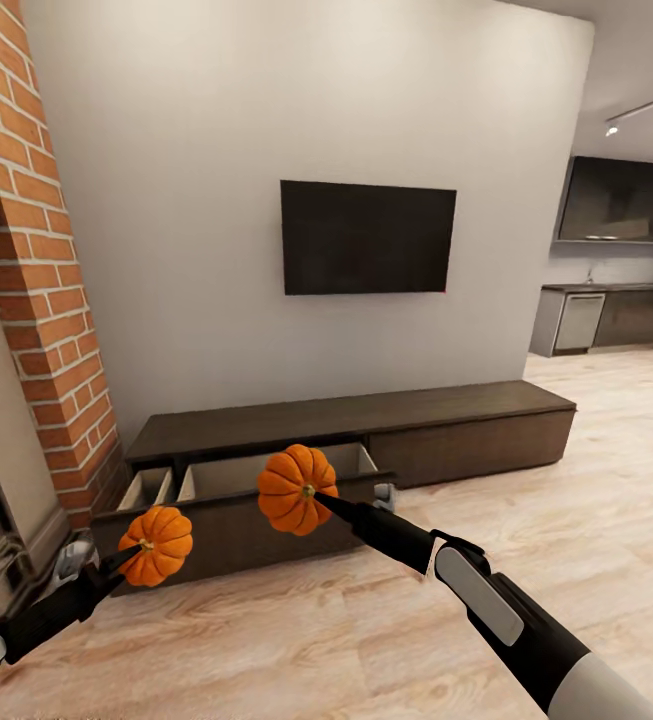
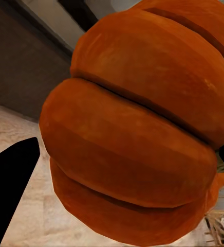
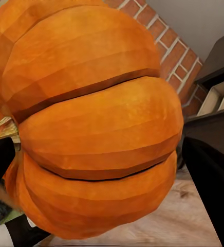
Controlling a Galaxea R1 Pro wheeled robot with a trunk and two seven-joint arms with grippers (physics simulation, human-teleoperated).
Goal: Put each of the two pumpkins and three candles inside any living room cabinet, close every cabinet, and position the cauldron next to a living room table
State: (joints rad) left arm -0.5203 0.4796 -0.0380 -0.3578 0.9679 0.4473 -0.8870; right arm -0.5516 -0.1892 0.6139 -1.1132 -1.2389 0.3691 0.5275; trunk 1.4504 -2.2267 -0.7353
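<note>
Each gripper holds one orange ribbed pumpkin in front of the long dark-brown cabinet (image 1: 436, 405). My right gripper (image 1: 309, 492) is shut on a pumpkin (image 1: 296, 488) held over the front edge of the cabinet's pulled-out left drawer (image 1: 236, 478). That pumpkin (image 3: 91, 123) looms large in the right wrist view. My left gripper (image 1: 144, 546) is shut on the other pumpkin (image 1: 157, 545), lower and left, in front of the drawer's face. It shows close up between the dark fingers (image 2: 12, 190) in the left wrist view as a pumpkin (image 2: 137, 128). Candles, cauldron and table are out of view.
A brick column (image 1: 41, 260) and a stone fireplace (image 1: 6, 480) stand at the left, close to my left arm. A black TV (image 1: 368, 237) hangs on the wall above the cabinet. Wooden floor (image 1: 586, 480) stretches right toward a kitchen (image 1: 616, 300).
</note>
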